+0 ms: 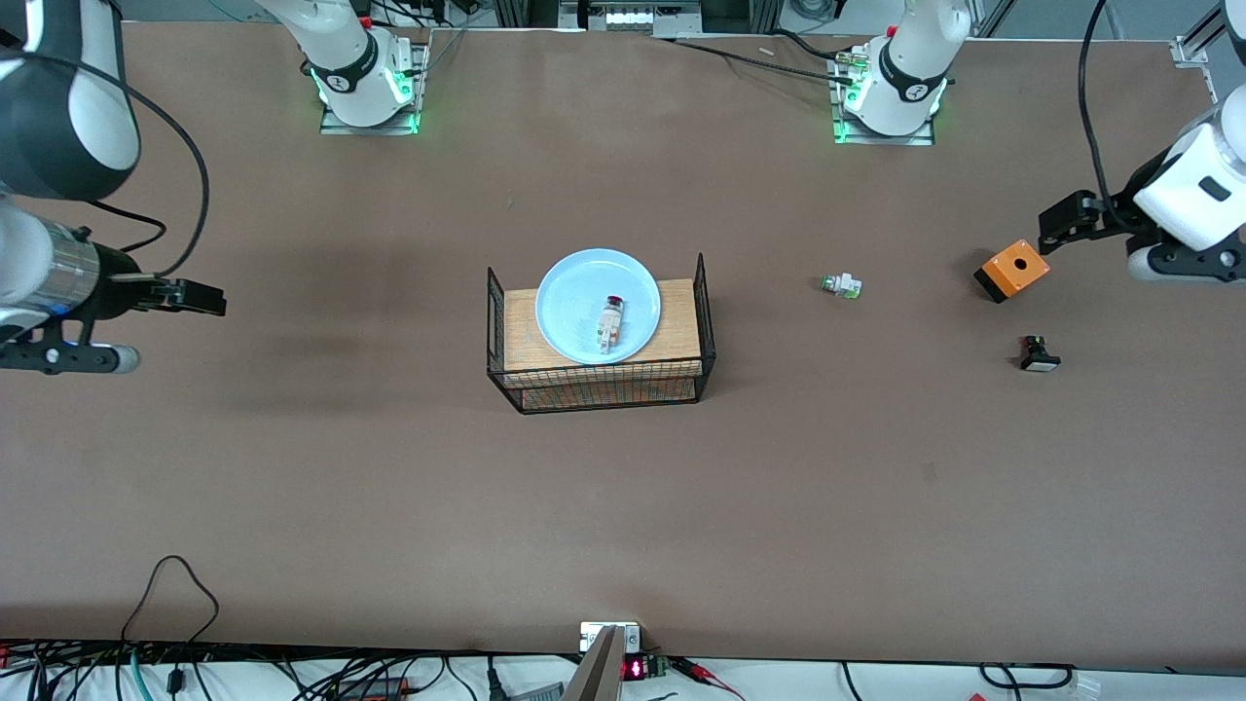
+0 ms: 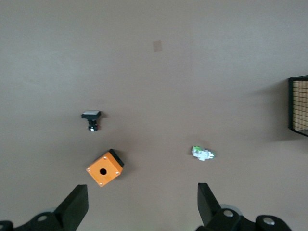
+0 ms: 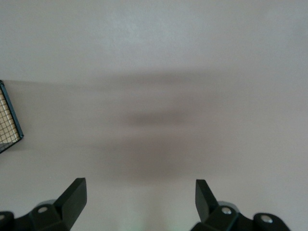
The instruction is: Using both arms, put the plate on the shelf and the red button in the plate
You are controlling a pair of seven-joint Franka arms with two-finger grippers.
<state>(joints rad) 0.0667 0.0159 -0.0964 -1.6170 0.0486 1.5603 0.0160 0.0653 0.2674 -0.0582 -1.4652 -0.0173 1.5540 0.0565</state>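
The plate (image 1: 598, 305) — round, shallow, smooth light blue — rests on a wooden board in a black wire-mesh rack (image 1: 601, 387) at mid-worktop (image 1: 389, 487). The red button (image 1: 610, 322), white-bodied with a dark red cap, lies in the plate. No legible markings. The left gripper (image 2: 143, 204) hovers near an orange box (image 1: 1012, 270); the right gripper (image 3: 140, 202) hovers over bare matte brown surface. Both have fingers apart, holding nothing.

A: What stands mid-table?
B: A black wire rack (image 1: 601, 389) with a wooden top (image 1: 678, 331).
A: And toward the left arm's end?
B: A green-capped button (image 1: 840, 285), an orange box (image 1: 1011, 270) with one round hole, and a black-and-white button (image 1: 1038, 354) nearer the front camera.
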